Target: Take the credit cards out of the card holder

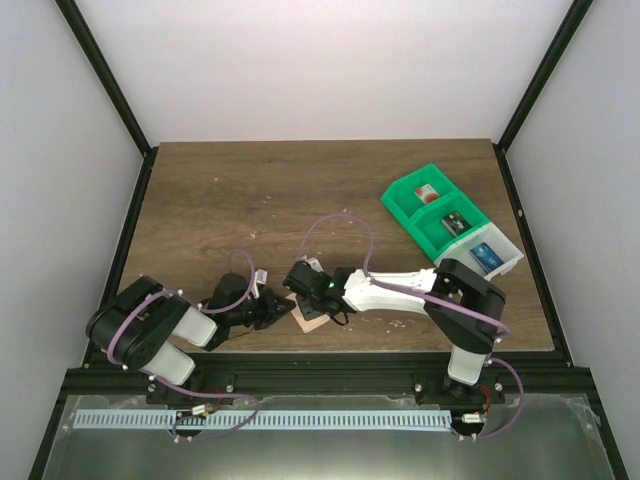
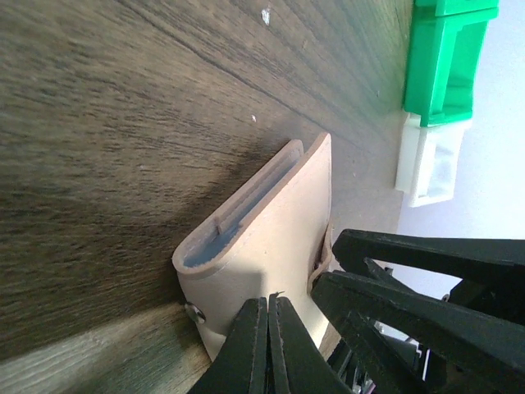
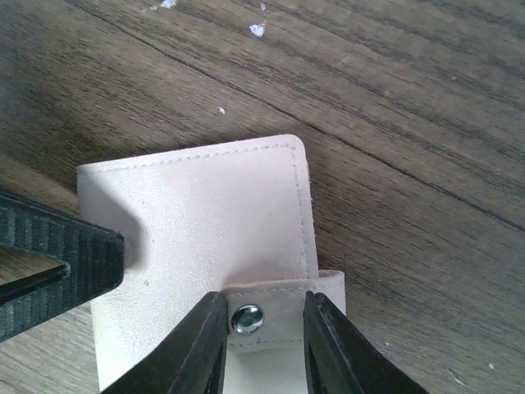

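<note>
The tan card holder (image 1: 311, 319) lies closed on the wood table near the front edge. In the right wrist view its face (image 3: 205, 222) fills the middle, and a strap with a metal snap (image 3: 247, 319) crosses its near end. My right gripper (image 3: 264, 328) is open, its fingers on either side of the snap, just above the strap. My left gripper (image 2: 269, 328) is shut, its tips pressed together against the holder's tan side (image 2: 279, 238). A pale blue-grey edge (image 2: 215, 245) shows inside the holder. No credit card is in plain view.
A green-and-white compartment tray (image 1: 450, 222) with small items stands at the back right, and also shows in the left wrist view (image 2: 439, 57). Both arms meet over the holder. The table's front edge is close in front of the holder.
</note>
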Motion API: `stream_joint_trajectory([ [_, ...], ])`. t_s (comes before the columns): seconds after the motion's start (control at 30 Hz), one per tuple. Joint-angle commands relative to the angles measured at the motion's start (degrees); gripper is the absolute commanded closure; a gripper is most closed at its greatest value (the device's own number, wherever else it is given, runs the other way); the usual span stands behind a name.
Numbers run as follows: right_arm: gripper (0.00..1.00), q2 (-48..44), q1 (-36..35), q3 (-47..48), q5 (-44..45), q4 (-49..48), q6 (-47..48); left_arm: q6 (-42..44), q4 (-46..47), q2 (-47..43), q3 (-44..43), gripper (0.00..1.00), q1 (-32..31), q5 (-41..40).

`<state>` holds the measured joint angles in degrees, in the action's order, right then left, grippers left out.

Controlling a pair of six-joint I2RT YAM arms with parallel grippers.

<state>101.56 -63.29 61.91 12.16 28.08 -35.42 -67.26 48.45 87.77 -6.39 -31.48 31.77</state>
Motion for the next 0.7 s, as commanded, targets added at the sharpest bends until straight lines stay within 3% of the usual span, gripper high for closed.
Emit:
stream_joint_trajectory([
  [0.0, 0.73, 0.4, 0.3, 0.8, 6.0, 5.5, -0.4, 1.7, -5.3, -0.3, 1.2, 1.0, 0.0, -2.8],
  [0.33, 0.78, -2.9, 0.2, -0.2, 4.2, 2.6, 2.7, 2.6, -7.5, -0.9, 0.9, 1.0, 0.0, -3.7],
  [0.5, 0.71, -5.6, 0.2, -2.3, 1.1, -2.4, 7.6, 2.8, -7.8, -0.7, 0.5, 1.0, 0.0, -3.8],
  [0.67, 0.69, -3.7, 0.2, -2.6, 0.5, -3.7, 9.8, 2.8, -8.0, -0.5, 0.5, 1.0, 0.0, -4.0],
])
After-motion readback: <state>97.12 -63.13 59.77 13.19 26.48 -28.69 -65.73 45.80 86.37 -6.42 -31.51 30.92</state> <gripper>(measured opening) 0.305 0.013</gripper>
